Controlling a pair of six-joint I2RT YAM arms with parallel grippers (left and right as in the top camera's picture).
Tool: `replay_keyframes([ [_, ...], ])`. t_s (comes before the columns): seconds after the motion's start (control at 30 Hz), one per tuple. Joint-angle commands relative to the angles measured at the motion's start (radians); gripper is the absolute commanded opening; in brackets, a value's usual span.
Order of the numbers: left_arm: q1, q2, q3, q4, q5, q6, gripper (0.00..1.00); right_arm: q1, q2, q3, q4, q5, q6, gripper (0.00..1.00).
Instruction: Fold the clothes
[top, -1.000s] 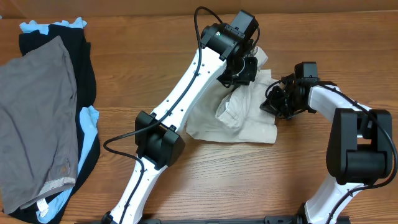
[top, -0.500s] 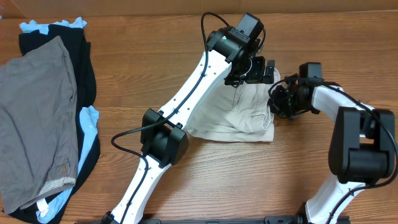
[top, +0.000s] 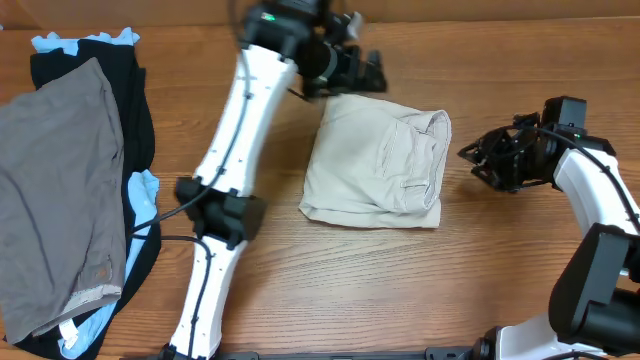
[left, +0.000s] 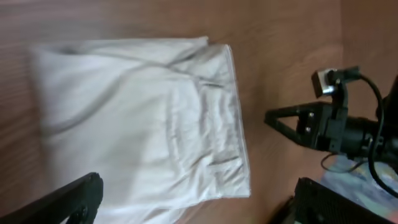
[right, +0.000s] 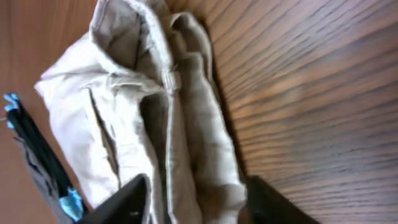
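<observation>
1. The light beige folded cotton shorts (top: 375, 160) are seen lying flat near the middle of the brown wooden table (top: 300, 290).
2. The left gripper (top: 362, 72) is seen by the shorts' far edge, with jaws spread wide and nothing gripped.
3. The right gripper (top: 470, 165) is seen just beside their right edge, with jaws parted and empty.

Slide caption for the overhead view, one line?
Folded khaki shorts on the table; left gripper and right gripper open, clear of them; other clothes piled left.

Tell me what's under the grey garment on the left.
A black garment and a light-blue garment stick out from beneath the grey garment along its top, right and bottom edges. How far they run underneath, and anything else there, is covered.
</observation>
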Motion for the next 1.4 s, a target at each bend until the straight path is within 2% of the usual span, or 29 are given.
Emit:
replay_keyframes([
  [0.0, 0.094, -0.026, 0.133, -0.101, -0.019, 0.177, 1.0, 0.018, -0.013, 0.01, -0.027, -0.033, -0.088, 0.72],
  [0.33, 0.283, -0.027, 0.171, -0.13, -0.087, 0.253, 1.0, 0.021, -0.013, 0.01, -0.119, -0.047, -0.224, 0.76],
  [0.37, 0.298, -0.027, 0.171, -0.13, -0.108, 0.253, 1.0, 0.022, -0.013, 0.01, -0.12, -0.046, -0.235, 0.8],
  [0.53, 0.331, -0.027, 0.164, -0.13, -0.242, 0.253, 1.0, 0.045, -0.013, 0.01, -0.101, -0.006, -0.252, 0.88],
  [0.7, 0.331, -0.027, 0.164, -0.13, -0.258, 0.253, 1.0, 0.109, -0.013, 0.008, -0.067, 0.092, -0.251, 1.0],
  [1.0, 0.321, -0.027, 0.164, -0.13, -0.334, 0.252, 1.0, 0.212, 0.023, 0.008, 0.03, 0.194, -0.162, 1.0],
  [1.23, 0.321, -0.027, 0.164, -0.13, -0.379, 0.251, 1.0, 0.254, 0.121, 0.008, 0.077, 0.211, -0.16, 1.0],
  [1.37, 0.32, -0.027, 0.164, -0.13, -0.387, 0.251, 1.0, 0.266, 0.151, 0.008, 0.099, 0.211, -0.156, 0.93],
])
